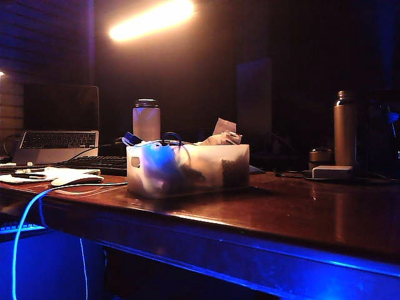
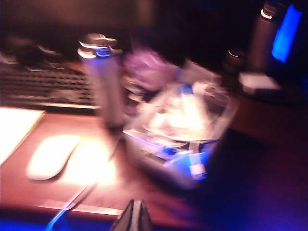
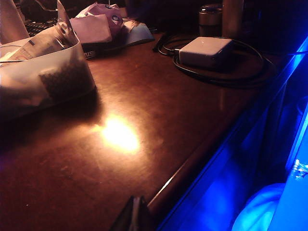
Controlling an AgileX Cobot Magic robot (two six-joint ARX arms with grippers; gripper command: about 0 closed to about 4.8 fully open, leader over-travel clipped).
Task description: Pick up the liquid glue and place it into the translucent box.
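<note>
Glue's in, pretty much wrapping up

Left gripper [image 2: 133, 214], pinched together and empty, is moving in front of the frosted milky plastic box [image 2: 144, 151]; right gripper [image 3: 136, 211] closed too. Next: just back off.

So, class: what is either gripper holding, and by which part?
Nothing. The left gripper and right gripper are both shut and empty above the table.

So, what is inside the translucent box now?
The translucent box holds crumpled wrappers, cables and a blurred small bottle, perhaps the glue. Lower contents are covered.
</note>
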